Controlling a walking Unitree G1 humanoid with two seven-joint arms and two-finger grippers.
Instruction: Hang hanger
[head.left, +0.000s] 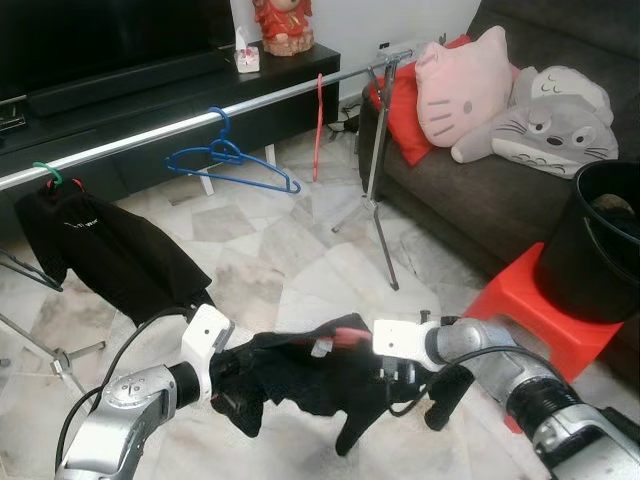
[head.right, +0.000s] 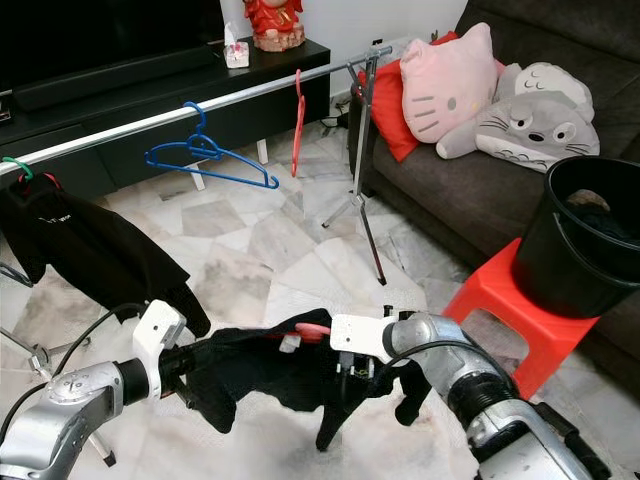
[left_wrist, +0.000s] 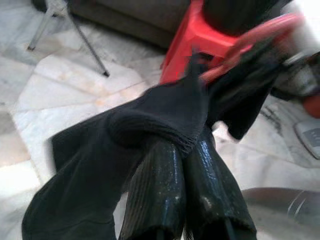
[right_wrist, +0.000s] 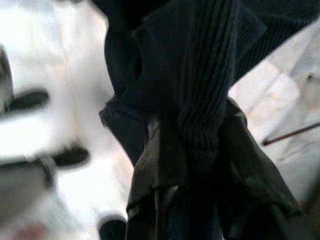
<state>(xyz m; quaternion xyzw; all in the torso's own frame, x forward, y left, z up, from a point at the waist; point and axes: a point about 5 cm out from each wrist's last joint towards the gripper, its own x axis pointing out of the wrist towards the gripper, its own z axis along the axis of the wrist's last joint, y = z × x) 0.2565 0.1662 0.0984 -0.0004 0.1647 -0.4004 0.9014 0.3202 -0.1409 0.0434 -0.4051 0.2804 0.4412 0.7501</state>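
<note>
My left gripper (left_wrist: 182, 145) is closed on a fold of the black garment (head.left: 290, 375). My right gripper (head.left: 385, 385) is buried in the same cloth; I cannot tell how far its fingers are parted. The garment is draped on a red hanger (head.left: 345, 335), held low between my two arms over the floor (head.left: 290, 260), well short of the rail (head.left: 180, 125).

To do this step well, I judge that I must lift both ends level, keep the cloth from slipping off the hanger, and bring its hook over the rail in the gap between the blue hanger (head.left: 230, 160) and the black shirt (head.left: 100, 250).

The red hanger's long axis runs roughly left to right between my grippers; its hook is visible near the right one.
</note>
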